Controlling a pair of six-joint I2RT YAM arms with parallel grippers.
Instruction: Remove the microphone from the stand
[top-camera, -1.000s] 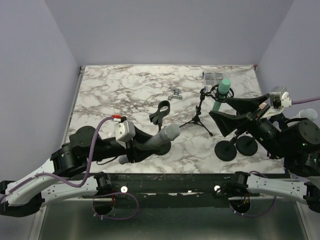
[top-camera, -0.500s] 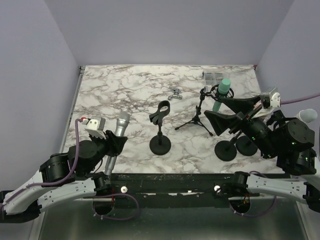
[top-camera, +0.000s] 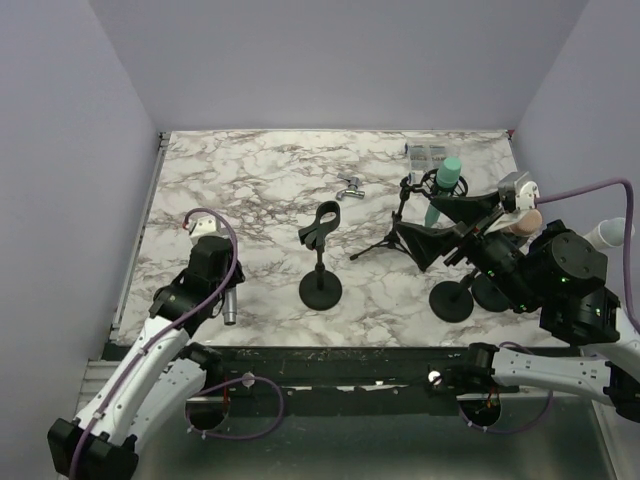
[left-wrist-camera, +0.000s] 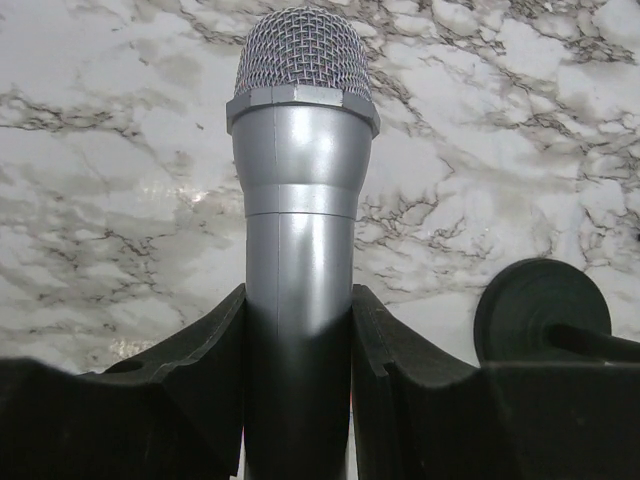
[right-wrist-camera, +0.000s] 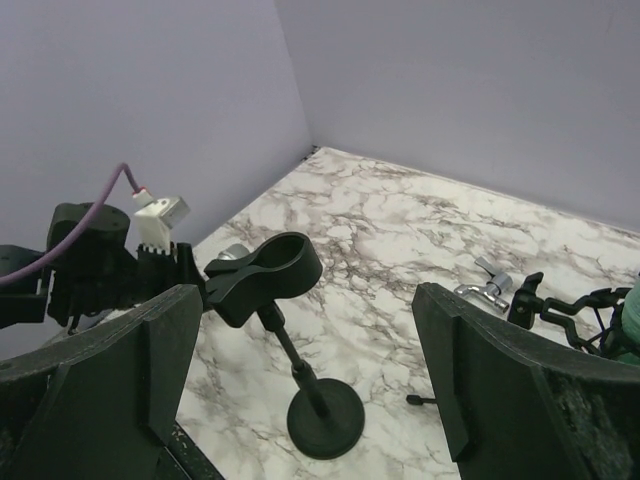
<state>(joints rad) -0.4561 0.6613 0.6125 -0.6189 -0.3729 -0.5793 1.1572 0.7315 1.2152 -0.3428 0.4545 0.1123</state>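
Note:
My left gripper (top-camera: 218, 283) is shut on the silver microphone (top-camera: 230, 306), holding it low over the left part of the marble table (top-camera: 260, 180). In the left wrist view the microphone (left-wrist-camera: 300, 200) stands between my two foam fingers (left-wrist-camera: 190, 370), its mesh head pointing away. The black stand (top-camera: 320, 255) is upright at the table's middle with its clip (top-camera: 323, 220) empty. It also shows in the right wrist view (right-wrist-camera: 265, 275). My right gripper (top-camera: 440, 225) is open and empty, raised to the right of the stand; its view (right-wrist-camera: 305, 330) looks at the stand between the fingers.
A teal microphone (top-camera: 446, 180) sits on a small tripod (top-camera: 395, 238) at the back right. Two round black bases (top-camera: 452, 300) lie under the right arm. A metal tap (top-camera: 348, 188) and a small packet (top-camera: 425, 153) lie towards the back.
My left gripper carried the silver microphone from next to the stand to the left and down near the table. My right gripper drifted slightly left, still open.

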